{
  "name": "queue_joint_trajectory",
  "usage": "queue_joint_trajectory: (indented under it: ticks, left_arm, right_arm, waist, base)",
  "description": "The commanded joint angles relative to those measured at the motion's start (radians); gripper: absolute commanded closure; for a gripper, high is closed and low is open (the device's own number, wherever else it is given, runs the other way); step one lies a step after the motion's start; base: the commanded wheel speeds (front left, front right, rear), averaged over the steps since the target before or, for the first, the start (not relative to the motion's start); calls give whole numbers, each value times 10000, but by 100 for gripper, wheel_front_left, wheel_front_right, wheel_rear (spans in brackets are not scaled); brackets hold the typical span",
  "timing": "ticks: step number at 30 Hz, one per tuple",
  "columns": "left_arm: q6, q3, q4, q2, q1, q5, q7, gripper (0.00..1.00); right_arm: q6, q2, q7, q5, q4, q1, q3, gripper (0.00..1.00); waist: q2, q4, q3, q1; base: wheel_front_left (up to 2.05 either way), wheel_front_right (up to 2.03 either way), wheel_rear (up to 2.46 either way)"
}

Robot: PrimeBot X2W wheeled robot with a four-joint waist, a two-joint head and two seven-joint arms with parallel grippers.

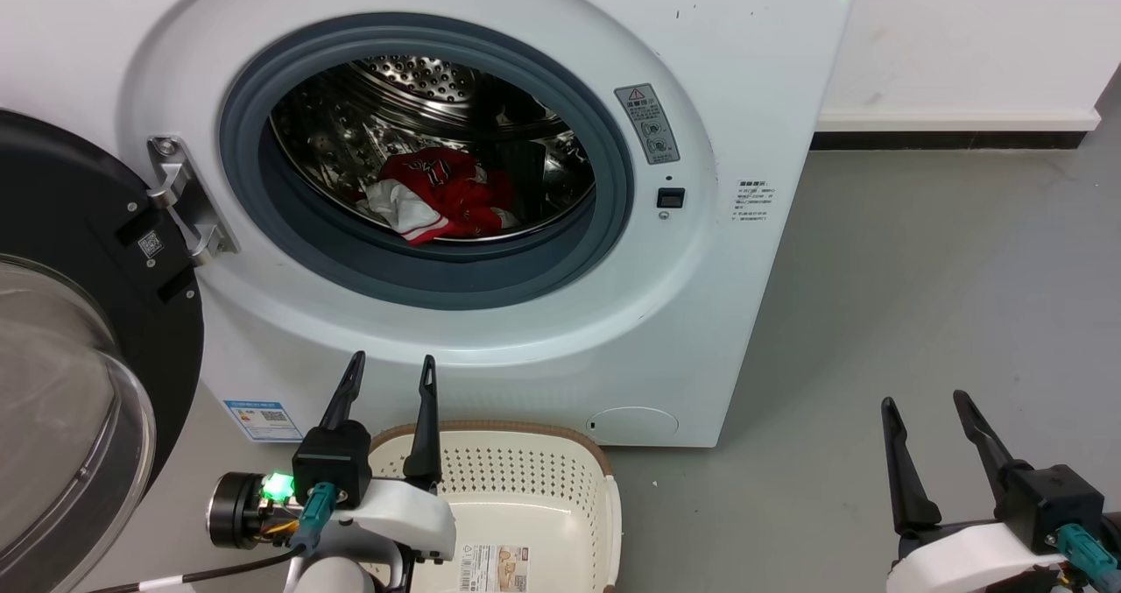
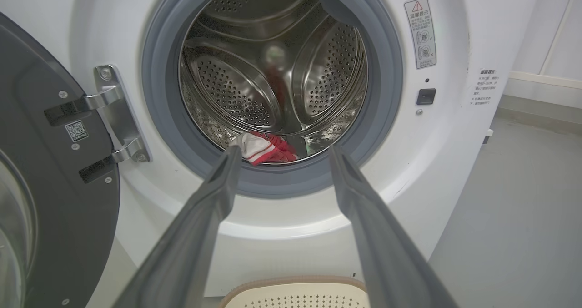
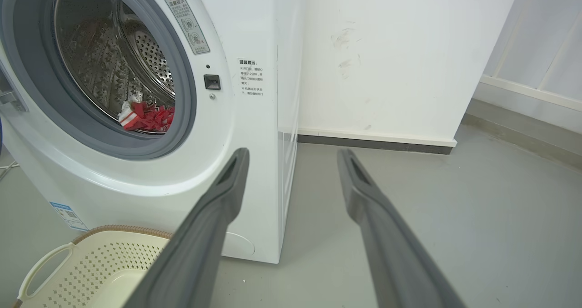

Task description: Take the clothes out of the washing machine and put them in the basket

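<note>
**Clothes low in the drum, gasket lip in the way**

Left gripper (image 1: 392, 361) and right gripper (image 1: 923, 398) are both spread and empty, outside the washer (image 1: 744, 313). The clothes (image 1: 438, 194) lie bunched low in the drum (image 1: 420, 76), behind the grey gasket (image 1: 490, 278). A reach could clip that lip. It could also pinch only one layer, so the rest drags and falls short of the basket (image 1: 525, 427) on the floor below. The clothes are a crumpled red heap with white trim and dark lettering.
</note>
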Motion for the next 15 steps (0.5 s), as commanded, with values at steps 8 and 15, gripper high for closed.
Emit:
queue_joint_trajectory:
  ticks: [8,15]
  left_arm:
    - [59,90,233,-23,-617,-6,-27,0]
    - [10,379,690,62,-1922,42,-27,0]
  right_arm:
    - [-7,16,26,23,-215,-256,123,0]
    - [-7,16,-15,-6,-445,-906,362,0]
  waist:
    - [0,-88,584,0]
    - [0,-384,1922,0]
  base:
    - [0,0,0]
    - [0,0,0]
